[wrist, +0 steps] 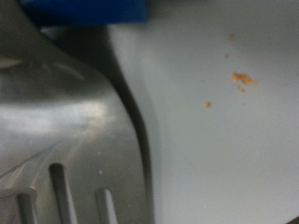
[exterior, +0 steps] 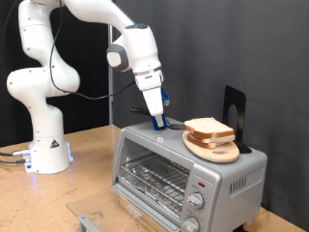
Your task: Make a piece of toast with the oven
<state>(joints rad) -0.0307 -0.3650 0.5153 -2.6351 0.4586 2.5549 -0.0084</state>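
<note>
The silver-grey oven (exterior: 183, 174) stands on the table at the exterior view's lower right, its wire rack showing above the lowered glass door. Two stacked slices of toast (exterior: 208, 128), pale with a tan crust, lie on a round wooden plate (exterior: 214, 150) on top of the oven. My gripper (exterior: 159, 123) points down and its blue-tipped fingers touch or nearly touch the oven's top at its rear left part, to the left of the plate and apart from the toast. The wrist view is a blurred close-up of grey metal with slots (wrist: 65, 140) and a pale surface with orange crumbs (wrist: 241, 79).
A black stand (exterior: 235, 111) rises behind the plate on the oven top. Two round knobs (exterior: 196, 205) sit at the oven's front right. The robot's white base (exterior: 43, 145) stands at the left on the wooden table. A grey metal piece (exterior: 89, 223) lies at the bottom edge.
</note>
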